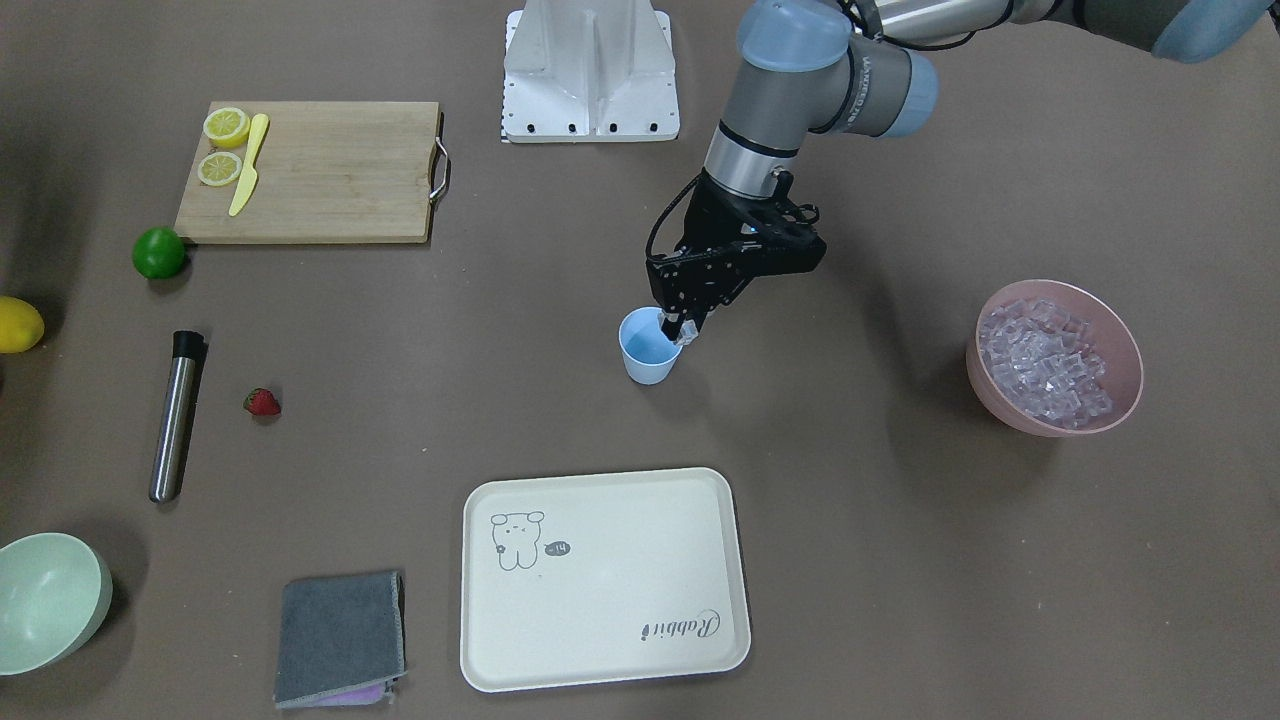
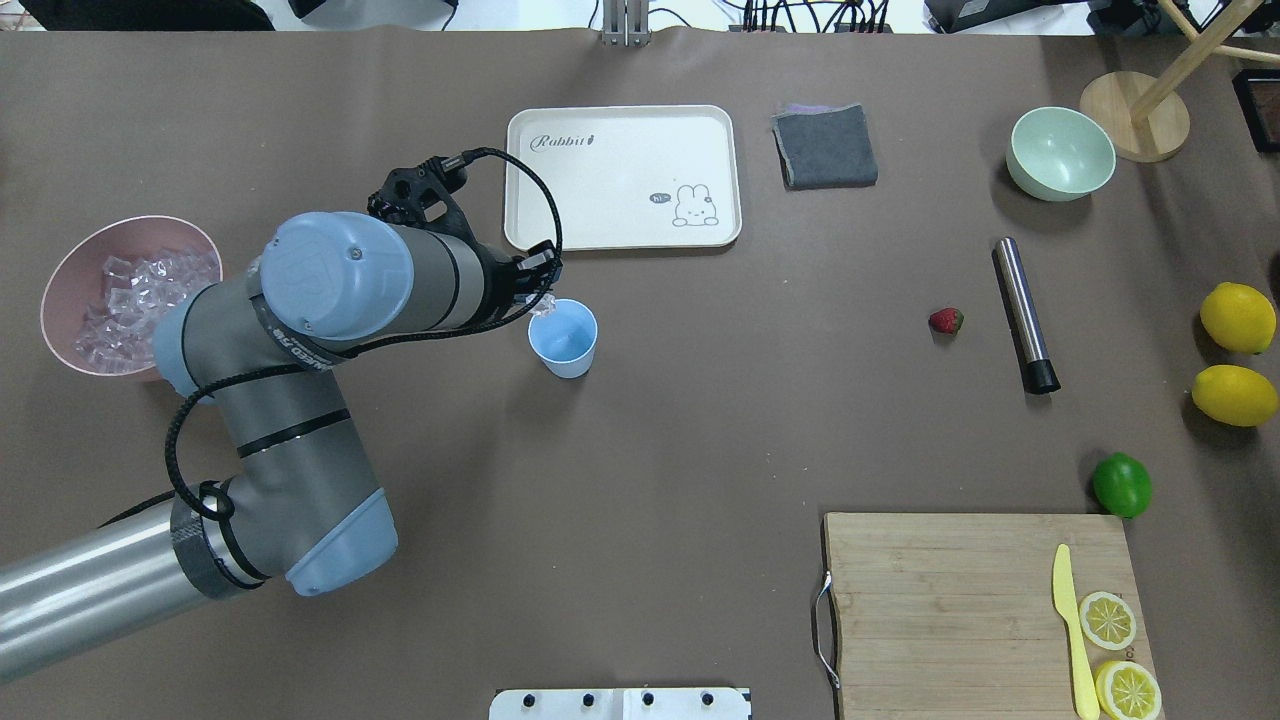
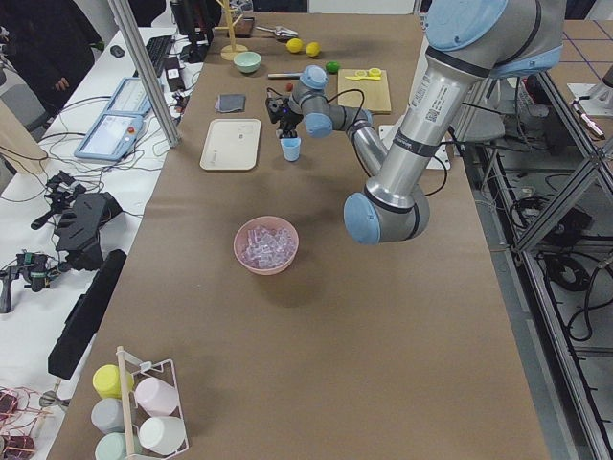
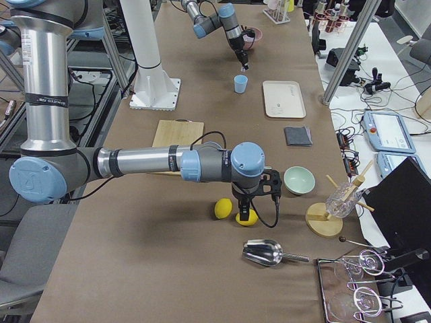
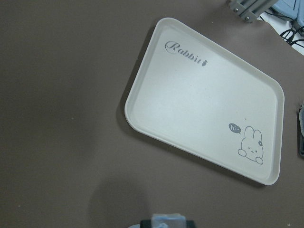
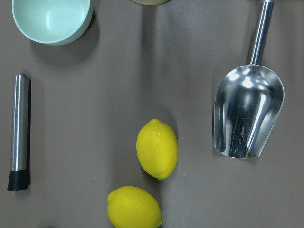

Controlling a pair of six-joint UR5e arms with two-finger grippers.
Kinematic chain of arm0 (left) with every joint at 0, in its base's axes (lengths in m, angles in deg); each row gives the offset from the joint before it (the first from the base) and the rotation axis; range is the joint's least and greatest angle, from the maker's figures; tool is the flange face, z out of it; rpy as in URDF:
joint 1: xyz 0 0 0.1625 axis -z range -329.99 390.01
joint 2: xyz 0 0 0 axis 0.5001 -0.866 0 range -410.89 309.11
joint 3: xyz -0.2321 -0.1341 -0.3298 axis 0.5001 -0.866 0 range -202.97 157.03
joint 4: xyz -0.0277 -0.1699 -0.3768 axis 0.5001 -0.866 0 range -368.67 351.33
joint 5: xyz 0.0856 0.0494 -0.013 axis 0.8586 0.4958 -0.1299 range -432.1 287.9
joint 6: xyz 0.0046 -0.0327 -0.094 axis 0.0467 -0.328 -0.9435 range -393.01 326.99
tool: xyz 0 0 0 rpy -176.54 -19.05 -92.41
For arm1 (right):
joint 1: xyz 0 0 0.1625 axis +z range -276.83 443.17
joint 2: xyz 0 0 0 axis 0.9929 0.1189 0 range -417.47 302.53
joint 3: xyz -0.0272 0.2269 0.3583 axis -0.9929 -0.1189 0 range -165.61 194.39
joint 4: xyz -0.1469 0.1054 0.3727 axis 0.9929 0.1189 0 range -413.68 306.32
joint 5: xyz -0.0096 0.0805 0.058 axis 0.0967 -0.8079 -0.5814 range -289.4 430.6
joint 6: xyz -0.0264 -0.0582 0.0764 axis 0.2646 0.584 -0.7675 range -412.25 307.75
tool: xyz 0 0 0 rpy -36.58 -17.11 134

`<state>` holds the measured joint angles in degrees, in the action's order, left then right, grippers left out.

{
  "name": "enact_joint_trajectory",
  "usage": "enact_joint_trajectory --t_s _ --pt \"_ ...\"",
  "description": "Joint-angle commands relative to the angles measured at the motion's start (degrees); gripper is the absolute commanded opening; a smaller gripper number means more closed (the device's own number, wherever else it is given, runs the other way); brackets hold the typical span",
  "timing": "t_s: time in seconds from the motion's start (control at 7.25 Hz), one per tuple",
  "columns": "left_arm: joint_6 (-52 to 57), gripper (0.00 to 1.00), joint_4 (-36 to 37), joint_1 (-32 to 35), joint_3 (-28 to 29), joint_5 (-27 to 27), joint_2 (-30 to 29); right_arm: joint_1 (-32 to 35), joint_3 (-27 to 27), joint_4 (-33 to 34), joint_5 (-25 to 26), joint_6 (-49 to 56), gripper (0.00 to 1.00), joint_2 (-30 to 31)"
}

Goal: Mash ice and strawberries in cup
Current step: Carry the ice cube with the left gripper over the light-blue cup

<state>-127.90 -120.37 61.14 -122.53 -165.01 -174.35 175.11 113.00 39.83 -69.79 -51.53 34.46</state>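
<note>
**Left gripper holds ice cube over the cup**

The left gripper (image 1: 683, 335) is closed on a single clear ice cube (image 2: 541, 305) and hangs at the rim of the light-blue cup (image 1: 640, 366), which stands upright near the middle of the table.

Directions below are from the cup, in the overhead view. At 9 o'clock, well apart, is a pink bowl (image 1: 1060, 287) filled with ice (image 1: 1045, 365). Near 12 o'clock lies a cream tray (image 5: 199, 104) printed with "Rabbit" in script and a small rabbit drawing with a "hi~" speech bubble. At 3 o'clock, well apart, the strawberry (image 2: 945, 321) lies on the bare table, with a metal rod (image 2: 1024, 310) tipped in black just beyond it.

The right gripper (image 4: 242, 205) shows only in the side view, so I cannot tell whether it is open or closed. It hangs above two lemons (image 6: 157, 148), and a steel scoop (image 6: 247, 118) lies at 3 o'clock from them in the right wrist view.
</note>
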Motion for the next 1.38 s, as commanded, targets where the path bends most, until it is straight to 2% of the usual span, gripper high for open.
enact_joint_trajectory --t_s 0.0,0.55,0.69,0.83,1.24 --pt "0.06 0.0 -0.09 -1.6 1.64 1.07 -0.64 0.0 0.0 0.0 0.03 -0.02 1.0 0.17" --pt "0.06 0.0 0.0 -1.95 1.29 0.98 -0.64 0.0 0.0 0.0 -0.06 -0.02 1.0 0.35" --pt "-0.03 0.65 0.0 -1.95 1.21 0.98 -0.91 0.0 0.0 0.0 -0.06 -0.02 1.0 0.35" --pt "0.06 0.96 0.0 -1.95 1.47 0.98 -1.0 0.0 0.0 0.0 -0.06 -0.02 1.0 0.35" --pt "0.06 0.97 0.09 -1.52 0.86 0.81 -1.0 0.0 0.0 0.0 -0.06 -0.02 1.0 0.27"
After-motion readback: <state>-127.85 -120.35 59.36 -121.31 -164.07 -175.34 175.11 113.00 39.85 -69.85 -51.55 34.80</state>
